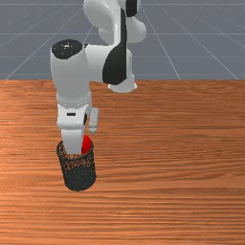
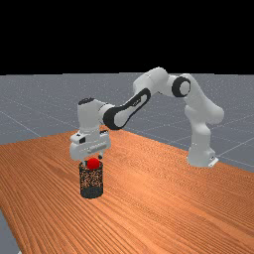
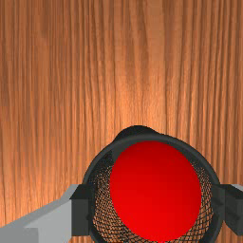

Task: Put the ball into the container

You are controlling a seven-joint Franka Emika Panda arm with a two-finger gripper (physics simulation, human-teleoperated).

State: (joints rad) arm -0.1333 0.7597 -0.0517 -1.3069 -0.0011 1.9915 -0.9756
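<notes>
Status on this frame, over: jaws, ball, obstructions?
Jaws open, astride the red ball, not touching it. Ball at the mesh container's mouth. Container rim close by the jaws, may be brushed.

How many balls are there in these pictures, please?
1: the red ball, at the mouth of the dark mesh container. I see no other ball.

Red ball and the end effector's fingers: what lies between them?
In the wrist view, the dark rim and mesh wall of the container lie between the ball and both fingers.
</notes>
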